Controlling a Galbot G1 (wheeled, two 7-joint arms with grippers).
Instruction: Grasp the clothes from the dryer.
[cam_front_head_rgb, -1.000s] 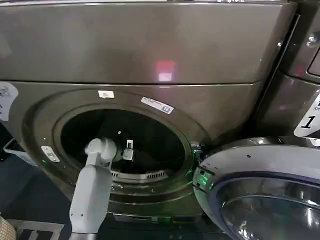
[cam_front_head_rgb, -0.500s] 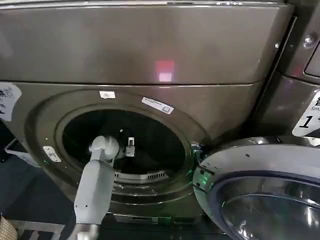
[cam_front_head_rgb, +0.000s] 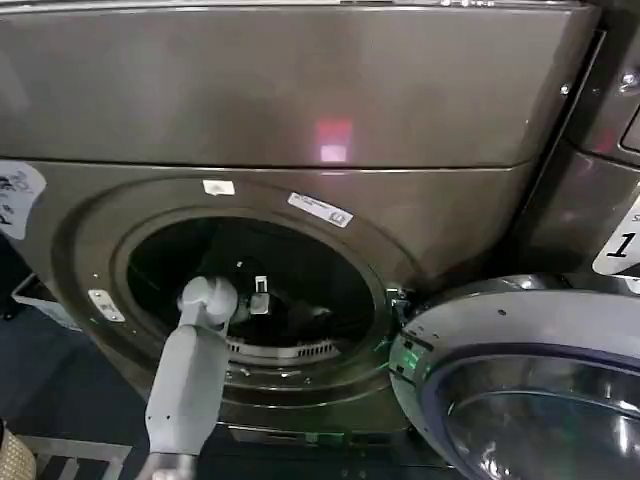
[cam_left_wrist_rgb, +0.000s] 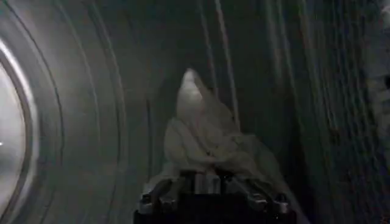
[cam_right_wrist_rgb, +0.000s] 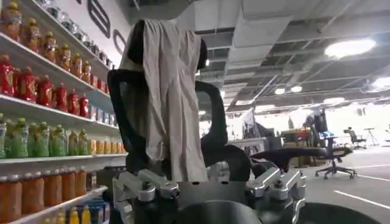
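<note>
My left gripper (cam_left_wrist_rgb: 210, 182), jaws pinching the clothes (cam_left_wrist_rgb: 207, 137) deep inside the dryer (cam_front_head_rgb: 300, 90), has secured them; lifting them out remains.

Support: dryer (cam_front_head_rgb: 300, 110) steel drum (cam_left_wrist_rgb: 79, 122), door open | Load: 1 pale bundle of clothes (cam_left_wrist_rgb: 207, 140) resting directly on drum wall, deep inside.

The dryer (cam_front_head_rgb: 300, 100) has a smooth bronze-grey metal front with a soft sheen, and paper-like white stickers (cam_front_head_rgb: 320, 209) above the porthole. Its open door (cam_front_head_rgb: 520, 390) pairs a matt grey rim with glossy glass. The left arm (cam_front_head_rgb: 185, 385) looks matt grey plastic. In the dim ribbed drum (cam_left_wrist_rgb: 73, 122), the clothes (cam_left_wrist_rgb: 207, 137) seem soft, crumpled pale cloth.
</note>
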